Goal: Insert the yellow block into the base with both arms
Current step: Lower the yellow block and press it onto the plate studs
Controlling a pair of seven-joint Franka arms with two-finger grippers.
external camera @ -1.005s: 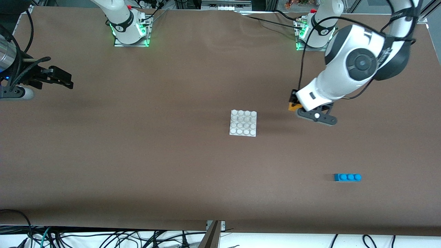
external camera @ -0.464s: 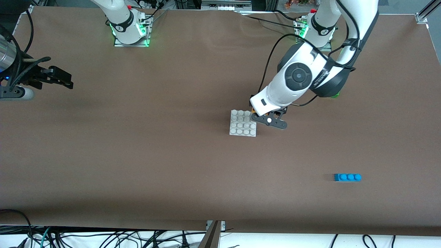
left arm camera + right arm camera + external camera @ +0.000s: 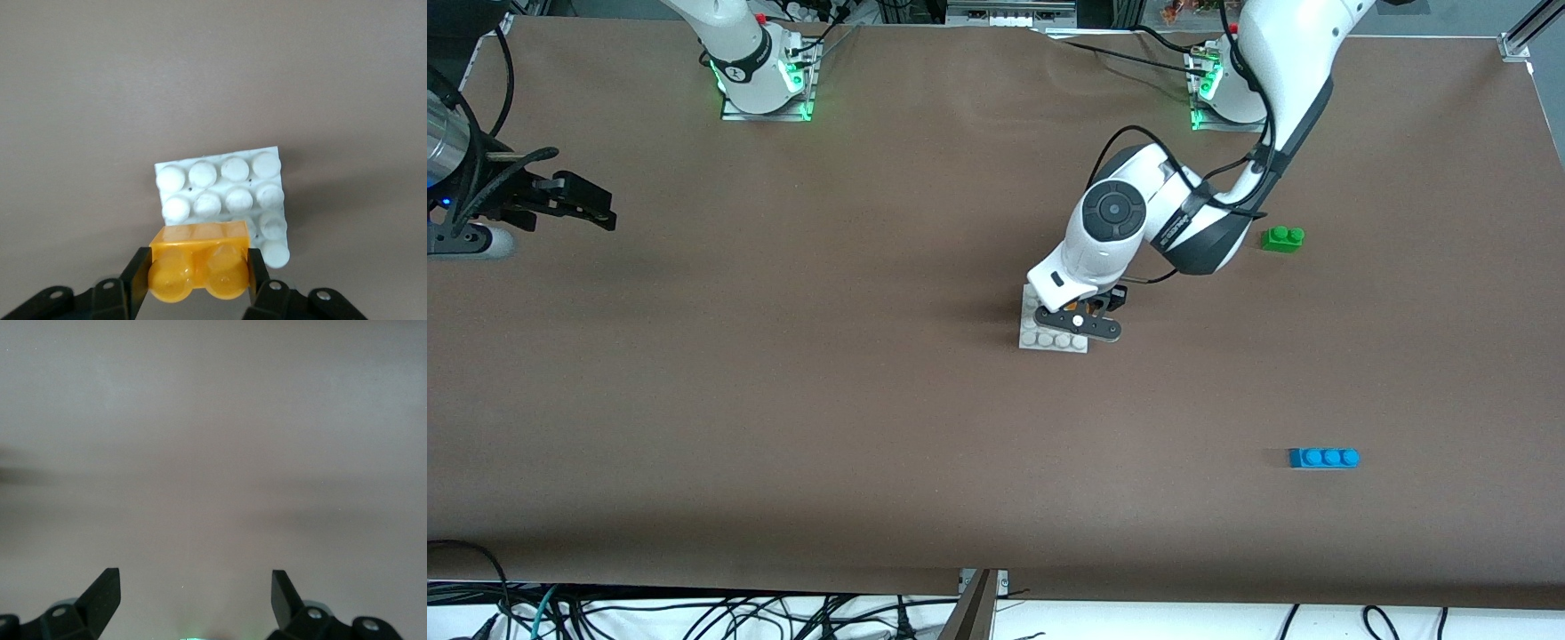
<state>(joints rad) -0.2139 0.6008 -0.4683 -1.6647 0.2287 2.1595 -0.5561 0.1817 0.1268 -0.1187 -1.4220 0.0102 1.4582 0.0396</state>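
While the left arm reaches in over the middle of the bench, the scene reads as follows.

Yellow block: the yellow block is clamped between the two fingers of the left hand, studs facing the wrist camera; in the front view only a sliver of orange shows under the wrist.
Block position: held in the air over the base, above the edge toward the left arm's end of the bench; contact with the studs cannot be told.
Base: the base lies flat near the middle of the bench, white, studs up; the left wrist view shows its studs partly covered by the block.
Left hand: closed on the yellow block, hanging over the base.
Left arm: the left arm comes from its mount at the top of the front view and bends down to the base.
Right hand: the right hand waits over the right arm's end of the bench, fingers spread wide, nothing between them; only bare bench shows below.
Green brick: the green brick sits on the bench toward the left arm's end, well apart from the base.
Blue brick: the blue brick lies nearer the front camera than the green brick, also toward the left arm's end.
Bench: the bench is covered in brown.
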